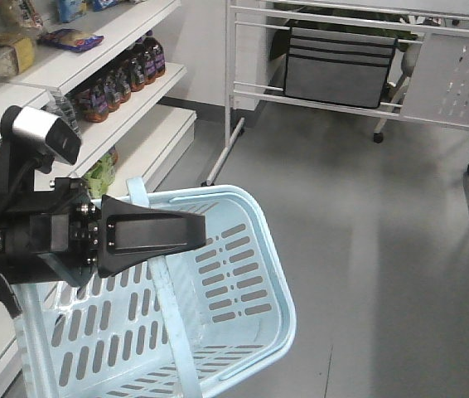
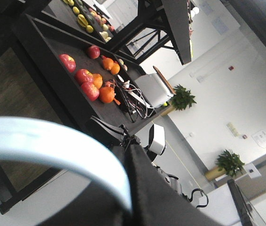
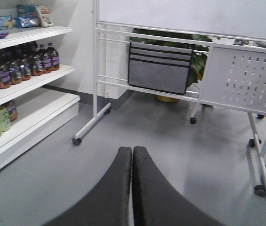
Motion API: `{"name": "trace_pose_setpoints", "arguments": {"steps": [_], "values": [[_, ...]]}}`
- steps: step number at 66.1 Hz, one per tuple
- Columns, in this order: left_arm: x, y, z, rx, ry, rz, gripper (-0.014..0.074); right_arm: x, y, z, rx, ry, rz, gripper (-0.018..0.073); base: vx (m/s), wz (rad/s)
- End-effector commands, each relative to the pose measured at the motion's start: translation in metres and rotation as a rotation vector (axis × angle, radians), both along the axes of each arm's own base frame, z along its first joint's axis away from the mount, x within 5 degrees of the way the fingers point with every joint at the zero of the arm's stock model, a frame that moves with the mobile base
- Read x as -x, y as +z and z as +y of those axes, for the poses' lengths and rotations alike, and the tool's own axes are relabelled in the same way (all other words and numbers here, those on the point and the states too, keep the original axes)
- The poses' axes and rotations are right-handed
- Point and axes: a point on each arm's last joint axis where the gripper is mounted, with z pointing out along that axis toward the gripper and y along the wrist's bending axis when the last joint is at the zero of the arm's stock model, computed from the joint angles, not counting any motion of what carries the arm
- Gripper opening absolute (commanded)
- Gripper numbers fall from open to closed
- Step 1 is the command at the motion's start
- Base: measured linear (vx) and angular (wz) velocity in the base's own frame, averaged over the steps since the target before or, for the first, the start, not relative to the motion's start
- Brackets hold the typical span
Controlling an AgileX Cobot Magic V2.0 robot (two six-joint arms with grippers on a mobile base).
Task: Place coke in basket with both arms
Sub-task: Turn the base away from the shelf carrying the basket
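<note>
The blue basket (image 1: pixel 247 274) hangs tilted beside the shelves (image 1: pixel 135 108). The left gripper (image 1: pixel 195 229) lies flat across its handle (image 1: pixel 172 332), pinched shut on it. The right gripper (image 3: pixel 132 153) points out over the grey floor (image 3: pixel 170 141), closed tight and holding nothing.

Glossy light-blue plastic basket (image 1: pixel 278 274), matt black left pincer (image 1: pixel 204 230), perhaps plastic; smooth grey floor (image 1: pixel 367 249).

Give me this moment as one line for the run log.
left gripper: shut on basket handle | right gripper: shut, empty | coke: on the shelf
</note>
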Motion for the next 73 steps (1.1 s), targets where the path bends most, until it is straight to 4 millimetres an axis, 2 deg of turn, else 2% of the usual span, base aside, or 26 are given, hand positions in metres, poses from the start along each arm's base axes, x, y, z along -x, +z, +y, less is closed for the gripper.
{"name": "trace_pose_setpoints", "arguments": {"steps": [1,43,73], "values": [[0.0186,0.0294,0.0004,0.175,-0.148,-0.064,-0.0008,0.0004,0.0045,0.0004,0.017,0.004,-0.084,-0.0005,0.07,-0.26],[0.0186,0.0294,0.0004,0.175,-0.148,-0.064,-0.0006,0.0004,0.0045,0.0004,0.017,0.004,-0.084,-0.0005,0.11,-0.36],[0.0186,0.0294,0.0004,0.175,-0.148,-0.064,-0.0006,0.0004,0.0045,0.0004,0.017,0.004,-0.084,-0.0005,0.17,-0.16]]}}
